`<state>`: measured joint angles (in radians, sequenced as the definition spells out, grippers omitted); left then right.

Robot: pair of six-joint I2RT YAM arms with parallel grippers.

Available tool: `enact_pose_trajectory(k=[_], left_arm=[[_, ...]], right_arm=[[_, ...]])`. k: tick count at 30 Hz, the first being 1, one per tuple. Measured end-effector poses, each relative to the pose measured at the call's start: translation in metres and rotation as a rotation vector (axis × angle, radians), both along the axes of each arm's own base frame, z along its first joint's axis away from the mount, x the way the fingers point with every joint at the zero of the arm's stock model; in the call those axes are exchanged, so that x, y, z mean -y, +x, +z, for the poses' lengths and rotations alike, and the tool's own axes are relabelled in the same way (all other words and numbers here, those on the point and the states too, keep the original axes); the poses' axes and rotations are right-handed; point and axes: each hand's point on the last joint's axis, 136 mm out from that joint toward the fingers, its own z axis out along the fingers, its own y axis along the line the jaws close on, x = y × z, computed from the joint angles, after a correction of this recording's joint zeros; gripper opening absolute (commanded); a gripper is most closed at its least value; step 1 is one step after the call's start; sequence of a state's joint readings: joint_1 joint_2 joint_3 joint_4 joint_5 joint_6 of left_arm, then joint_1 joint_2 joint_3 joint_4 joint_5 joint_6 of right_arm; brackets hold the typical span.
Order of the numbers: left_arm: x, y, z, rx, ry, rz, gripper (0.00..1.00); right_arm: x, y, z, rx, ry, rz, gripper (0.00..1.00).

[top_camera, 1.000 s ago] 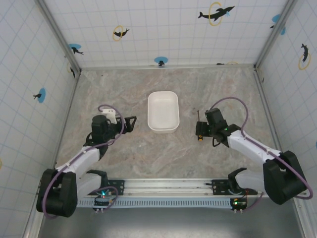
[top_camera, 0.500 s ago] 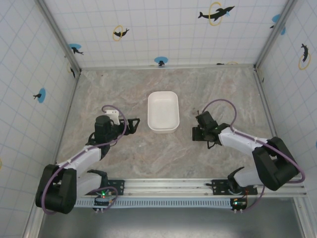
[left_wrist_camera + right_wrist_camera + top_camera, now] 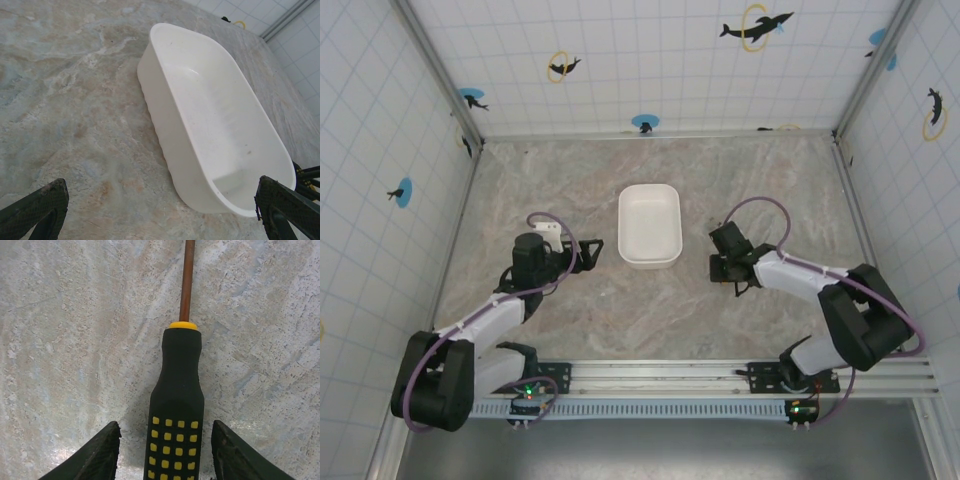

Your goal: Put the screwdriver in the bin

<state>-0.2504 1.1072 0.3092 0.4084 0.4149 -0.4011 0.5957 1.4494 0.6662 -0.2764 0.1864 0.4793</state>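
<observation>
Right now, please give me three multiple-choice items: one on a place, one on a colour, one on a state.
1. Where does the screwdriver lie? A in the bin; B on the table between the jaws of the right gripper; C lifted in the air.
2. The squares on its handle are: A blue; B yellow; C white.
3. The bin is: A empty; B full; C overturned.
Key: 1 B, marbled table shows beside the handle, jaws open either side; 2 B, yellow on black; 3 A, its floor is bare.

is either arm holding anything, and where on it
Nothing is held. The right gripper is open astride the screwdriver handle, with gaps on both sides; the left gripper is open and empty.
</observation>
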Motion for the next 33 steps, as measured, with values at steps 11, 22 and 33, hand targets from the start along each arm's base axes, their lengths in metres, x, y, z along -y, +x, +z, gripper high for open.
enact_pose_trajectory(k=[11, 22, 33], left_arm=[[0.001, -0.001, -0.007, -0.024, 0.010, -0.003, 0.98], [0.002, -0.003, -0.008, -0.033, 0.019, -0.007, 0.98], [0.001, -0.003, -0.005, -0.027, 0.021, -0.005, 0.98]], right_arm=[[-0.001, 0.000, -0.005, -0.026, -0.015, 0.002, 0.34], [0.001, 0.001, -0.005, -0.035, -0.016, -0.006, 0.17], [-0.010, 0.014, 0.056, 0.065, 0.193, -0.004, 0.07]])
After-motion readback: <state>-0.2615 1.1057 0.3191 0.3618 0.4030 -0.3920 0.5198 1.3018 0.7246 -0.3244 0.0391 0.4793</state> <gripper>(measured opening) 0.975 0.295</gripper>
